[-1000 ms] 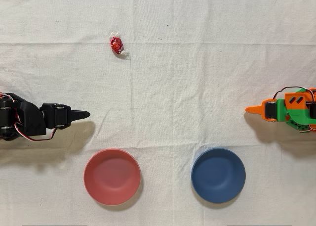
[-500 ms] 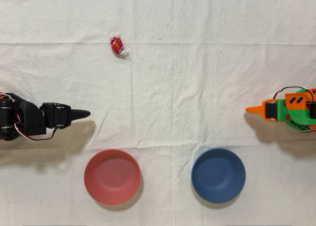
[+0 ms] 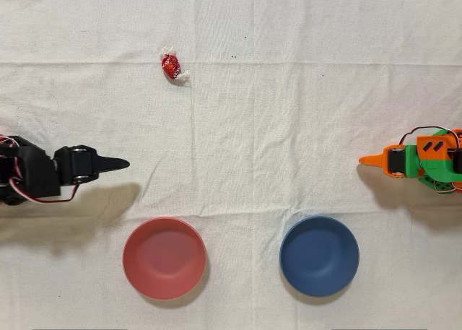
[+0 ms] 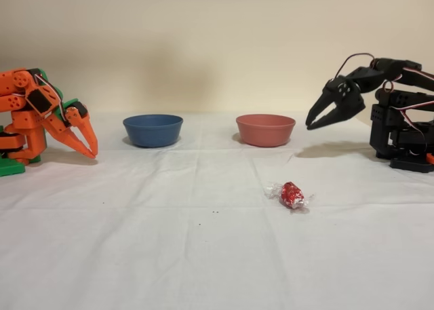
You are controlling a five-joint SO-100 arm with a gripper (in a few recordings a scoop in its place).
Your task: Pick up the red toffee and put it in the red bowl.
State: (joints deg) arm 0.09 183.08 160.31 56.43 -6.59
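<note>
The red toffee [image 3: 170,66] lies on the white cloth in the upper left of the overhead view, and in the fixed view the toffee [image 4: 292,195] rests near the front, right of centre. The salmon-red bowl [image 3: 164,258] stands at the lower left of the overhead view; the same red bowl [image 4: 265,129] shows with nothing inside it. My black gripper [image 3: 124,162] hovers at the left edge, shut with nothing in it, between the toffee and the bowl. Seen from the side, the gripper [image 4: 310,124] hangs above the cloth, just right of the red bowl.
A dark blue bowl [image 3: 319,255] of the same size stands right of the red one. The idle orange arm [image 3: 415,160] rests at the right edge of the overhead view. White cloth [image 3: 289,113] covers the whole table.
My black arm has raised and pulled in a little; the gripper tip has shifted slightly up in the overhead view. Toffee and bowls have not moved.
</note>
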